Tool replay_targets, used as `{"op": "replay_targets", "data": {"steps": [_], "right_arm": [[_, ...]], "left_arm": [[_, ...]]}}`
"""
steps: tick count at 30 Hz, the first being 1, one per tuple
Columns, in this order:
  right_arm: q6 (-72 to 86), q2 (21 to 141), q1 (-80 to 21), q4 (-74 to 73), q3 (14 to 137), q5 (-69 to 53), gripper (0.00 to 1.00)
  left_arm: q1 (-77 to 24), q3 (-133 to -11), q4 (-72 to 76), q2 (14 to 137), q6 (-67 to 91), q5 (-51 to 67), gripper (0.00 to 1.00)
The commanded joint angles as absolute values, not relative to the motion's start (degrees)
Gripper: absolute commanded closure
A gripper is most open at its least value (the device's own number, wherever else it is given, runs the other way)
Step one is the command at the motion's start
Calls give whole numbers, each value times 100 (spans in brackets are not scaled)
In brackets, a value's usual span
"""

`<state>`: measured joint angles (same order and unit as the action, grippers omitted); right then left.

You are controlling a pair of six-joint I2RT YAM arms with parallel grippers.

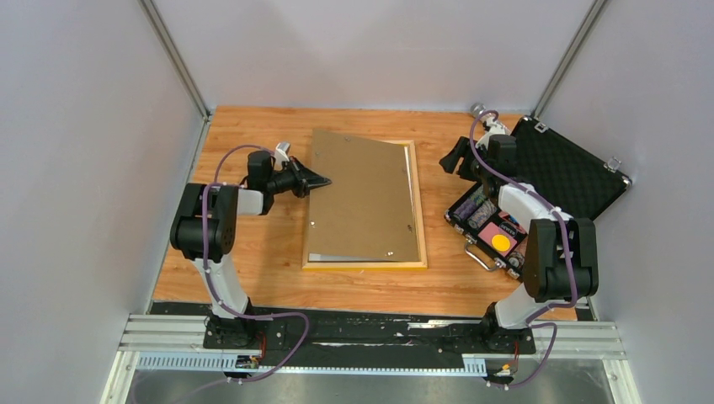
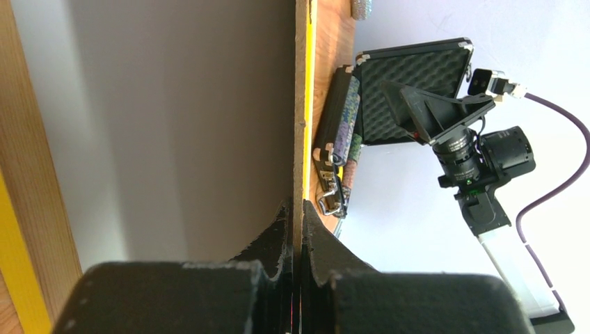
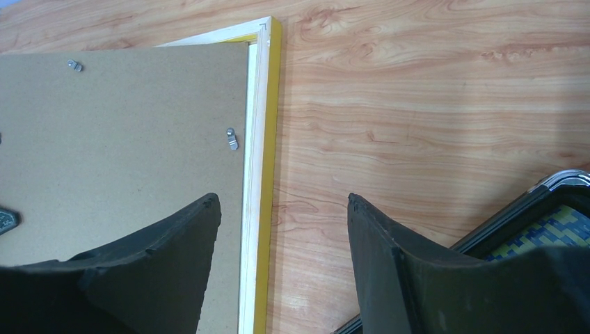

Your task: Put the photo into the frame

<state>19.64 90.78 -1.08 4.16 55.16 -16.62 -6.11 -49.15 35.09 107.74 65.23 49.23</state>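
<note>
Backing board (image 1: 362, 198): clamped at its left edge by left gripper (image 1: 318, 179), laid askew over frame (image 1: 362, 266). Right gripper (image 3: 282, 202): spread, empty, flanked by open case (image 1: 572, 172).

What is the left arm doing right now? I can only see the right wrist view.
Observer: The left gripper is shut on the left edge of the backing board.
Operator: Is the board sitting square in the frame?
Observer: No. From the top view it lies skewed, with its far left corner sticking out past the frame's far rail.
</note>
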Motion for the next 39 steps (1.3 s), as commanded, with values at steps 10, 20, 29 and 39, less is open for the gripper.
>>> {"op": "replay_targets", "data": {"steps": [10, 20, 29, 39], "right_arm": [[1991, 9096, -101, 721, 5545, -1727, 34], [1986, 9160, -105, 729, 5543, -1723, 34], [1978, 9162, -104, 729, 5546, -1705, 34], [1987, 9191, -101, 725, 5554, -1725, 34]], "left_arm": [[-470, -5030, 3767, 10410, 6532, 5282, 100], [-479, -5045, 4687, 10508, 7138, 5501, 100], [-501, -5030, 4442, 10535, 7027, 5465, 100], [-505, -5065, 3615, 10525, 6516, 5363, 100]]}}
